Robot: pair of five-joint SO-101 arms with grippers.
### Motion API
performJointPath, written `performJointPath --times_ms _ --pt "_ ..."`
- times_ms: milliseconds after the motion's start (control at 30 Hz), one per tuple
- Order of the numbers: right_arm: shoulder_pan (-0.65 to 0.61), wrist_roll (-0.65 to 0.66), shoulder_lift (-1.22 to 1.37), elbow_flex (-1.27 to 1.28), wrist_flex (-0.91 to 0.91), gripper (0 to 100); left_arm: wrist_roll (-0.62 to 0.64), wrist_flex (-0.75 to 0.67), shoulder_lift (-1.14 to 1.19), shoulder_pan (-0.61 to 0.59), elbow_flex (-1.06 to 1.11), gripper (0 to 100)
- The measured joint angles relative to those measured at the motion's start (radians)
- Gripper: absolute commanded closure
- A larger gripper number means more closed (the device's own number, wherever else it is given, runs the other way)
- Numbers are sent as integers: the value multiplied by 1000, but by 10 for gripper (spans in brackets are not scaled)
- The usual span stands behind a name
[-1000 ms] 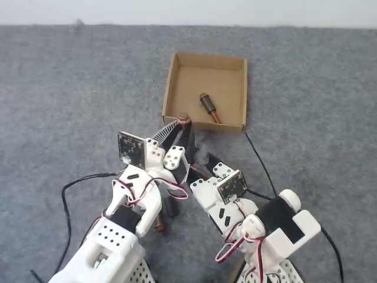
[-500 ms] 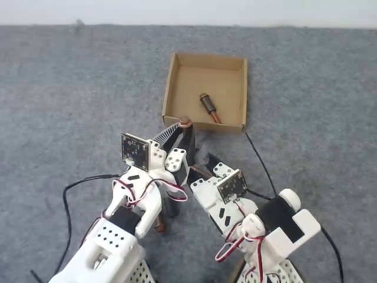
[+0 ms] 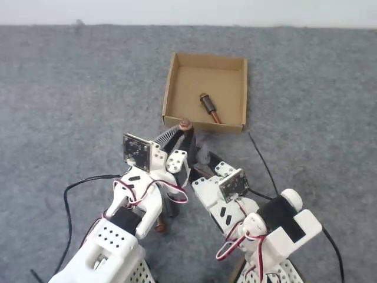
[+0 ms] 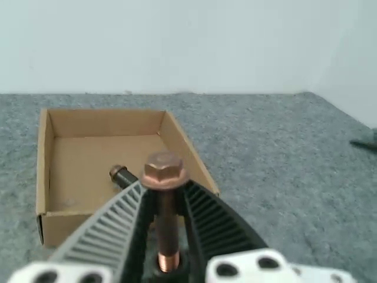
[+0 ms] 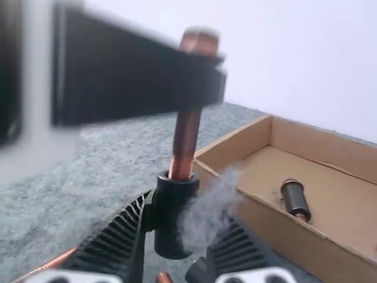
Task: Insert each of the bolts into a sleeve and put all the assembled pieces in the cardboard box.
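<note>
My left gripper [image 3: 184, 132] [image 4: 165, 191] is shut on a copper bolt [image 4: 164, 177] just under its hex head, holding it upright in front of the cardboard box [image 3: 172, 82]. My right gripper [image 5: 177, 233] [image 3: 201, 162] is shut on a black sleeve [image 5: 171, 215] directly beneath. The bolt's shaft [image 5: 184, 144] enters the sleeve's top opening. One assembled piece [image 3: 209, 107] [image 4: 120, 175] [image 5: 294, 199] lies inside the box [image 4: 44, 171] [image 5: 259, 203].
A loose copper bolt [image 3: 159, 223] lies on the grey carpet beside the left arm's base, and another bolt [image 5: 41, 268] lies near the right gripper. Black cables [image 3: 70, 194] [image 3: 259, 159] trail on both sides. Open carpet lies left and right of the box.
The left gripper has come down and slightly nearer with the bolt, lowering its shaft toward the sleeve. The right arm has shifted only a little.
</note>
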Motion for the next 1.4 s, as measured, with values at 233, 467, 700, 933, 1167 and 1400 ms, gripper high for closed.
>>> performJointPath --times_ms 233,467,700,933,1167,1400 --pt "12 2 0 0 0 992 0 8 2 18 20 989" --pt "12 0 0 0 -54 992 -75 8 0 34 35 988" --pt "23 0 0 0 -58 992 -81 8 2 60 37 951" --pt "29 2 0 0 -63 992 -84 8 2 58 54 789" --pt "29 2 0 0 -63 992 -89 25 -9 55 54 790" --pt "29 2 0 0 -63 992 -91 25 -12 55 54 786"
